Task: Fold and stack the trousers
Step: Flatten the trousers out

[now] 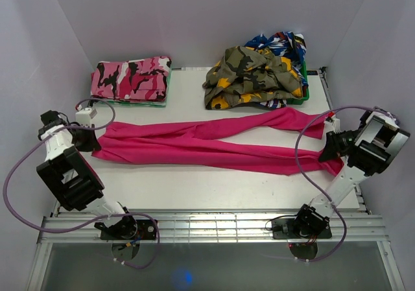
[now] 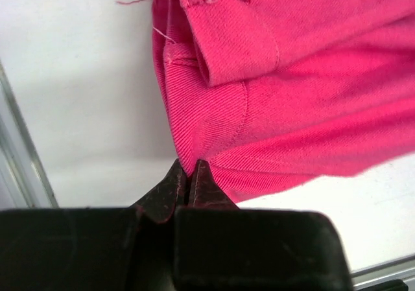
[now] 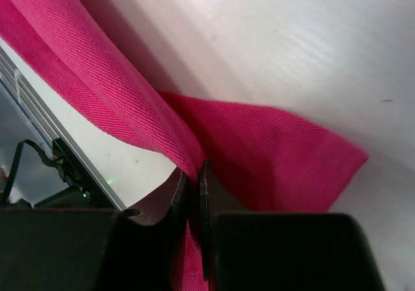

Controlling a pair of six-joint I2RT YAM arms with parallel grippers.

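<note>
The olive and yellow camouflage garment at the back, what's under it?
A blue-and-white patterned garment pokes out beneath the olive camouflage garment, and a green tray's edge shows at its right. The tray's floor and anything deeper are covered.

White desk [image 1: 214, 188], magenta trousers [image 1: 214, 142] stretched flat across its middle from left side to right side, folded pink camouflage pair [image 1: 130, 77] beyond the trousers' left end, green basket [image 1: 304, 94] heaped with camouflage clothes [image 1: 253, 77] beyond their right end
</note>
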